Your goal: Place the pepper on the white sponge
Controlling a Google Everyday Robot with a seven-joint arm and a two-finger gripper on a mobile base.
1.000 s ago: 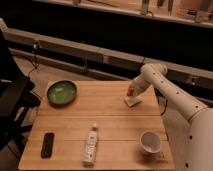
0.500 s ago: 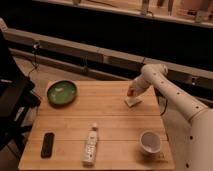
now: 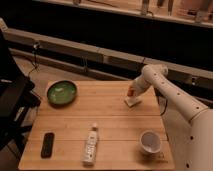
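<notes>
Pepper (image 3: 131, 92): tiny red-orange blob, rounded, barely showing at the pincer (image 3: 132, 93) tip. It sits right over the white sponge (image 3: 133, 101), a small flat white rectangular pad near the counter's (image 3: 110, 125) far edge, toward the far right corner. Pincer is low over the sponge, arm coming in from the right side; its fingers are slightly parted; can't tell whether pepper is gripped or already resting on the pad.

Count on counter: 1 pepper, 1 sponge, 1 green plate (image 3: 62, 93) near far left corner, 1 white bottle (image 3: 91, 145) lying by near edge, middle, 1 white cup (image 3: 149, 141) near right near corner, 1 dark remote-like item (image 3: 47, 145) near left near corner.
</notes>
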